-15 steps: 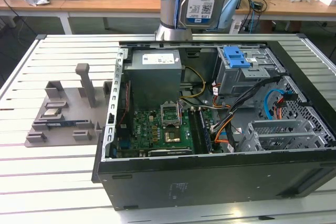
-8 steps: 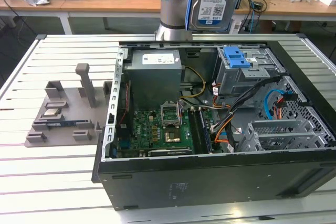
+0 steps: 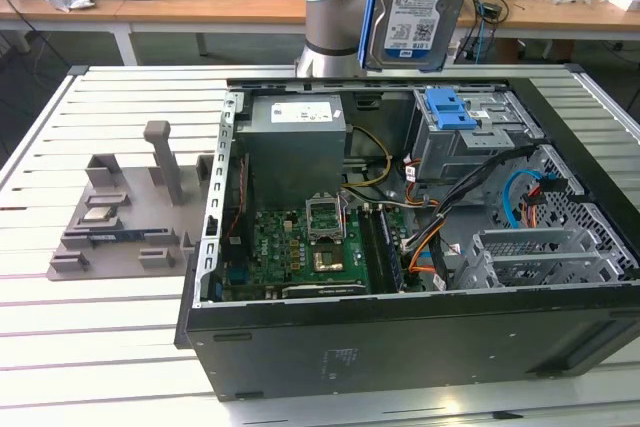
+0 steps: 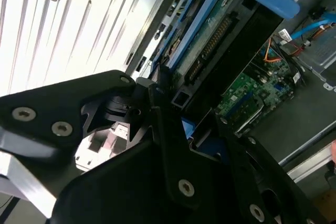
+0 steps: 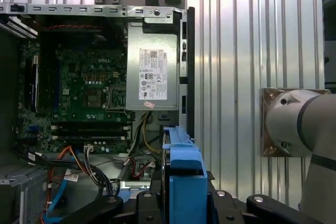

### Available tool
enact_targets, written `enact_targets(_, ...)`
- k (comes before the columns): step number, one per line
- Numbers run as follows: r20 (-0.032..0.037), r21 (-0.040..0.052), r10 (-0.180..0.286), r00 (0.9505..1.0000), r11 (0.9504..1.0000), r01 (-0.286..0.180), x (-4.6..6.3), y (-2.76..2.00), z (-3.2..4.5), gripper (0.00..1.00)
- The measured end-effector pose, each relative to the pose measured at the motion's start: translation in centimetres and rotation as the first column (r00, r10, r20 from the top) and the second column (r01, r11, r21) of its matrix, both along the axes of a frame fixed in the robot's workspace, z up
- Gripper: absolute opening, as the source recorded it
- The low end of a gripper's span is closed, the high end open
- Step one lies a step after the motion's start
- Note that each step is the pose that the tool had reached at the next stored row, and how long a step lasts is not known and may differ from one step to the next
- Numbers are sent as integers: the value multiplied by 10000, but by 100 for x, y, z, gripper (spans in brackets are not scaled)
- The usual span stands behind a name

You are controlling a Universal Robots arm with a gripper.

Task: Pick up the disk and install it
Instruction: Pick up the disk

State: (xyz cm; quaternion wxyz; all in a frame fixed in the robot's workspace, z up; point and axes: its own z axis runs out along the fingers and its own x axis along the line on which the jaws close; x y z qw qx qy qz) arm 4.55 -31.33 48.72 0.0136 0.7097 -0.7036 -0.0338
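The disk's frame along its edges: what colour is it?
Blue. The frame shows best in the first wrist view, edging the disk.

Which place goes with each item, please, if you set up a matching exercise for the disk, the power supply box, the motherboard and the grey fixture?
Things:
1. disk
2. power supply box
3. motherboard
4. grey fixture

Places:
A. on the slatted table, outside the computer case, on the exterior view's left
B. upright in the air above the open case
C. flat on the floor of the case
D. inside the case, against its far wall in the exterior view

Pairs: 1-B, 2-D, 3-C, 4-A
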Motion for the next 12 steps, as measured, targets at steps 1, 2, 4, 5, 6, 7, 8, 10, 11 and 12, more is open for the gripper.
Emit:
enact_targets(1, 0, -1, -1, 10000, 10000, 1, 0, -87, -2, 37)
enact_targets(2, -1, 0, -1, 10000, 10000, 1, 0, -151, -3, 37)
enact_targets(4, 0, 0, -1, 10000, 10000, 1, 0, -252, -6, 37)
enact_targets(5, 0, 1, -1, 10000, 10000, 1, 0, -289, -7, 37)
enact_targets(6, 0, 1, 0, 10000, 10000, 0, 0, -349, -8, 37)
enact_targets(7, 0, 0, 0, 10000, 10000, 0, 0, -407, -10, 37)
enact_targets(8, 0, 0, -1, 10000, 10000, 1, 0, -436, -11, 37)
enact_targets(10, 0, 1, -1, 10000, 10000, 1, 0, -537, -14, 37)
enact_targets(11, -1, -1, -1, 10000, 10000, 1, 0, -564, -15, 37)
enact_targets(12, 0, 1, -1, 10000, 10000, 1, 0, -591, -16, 37)
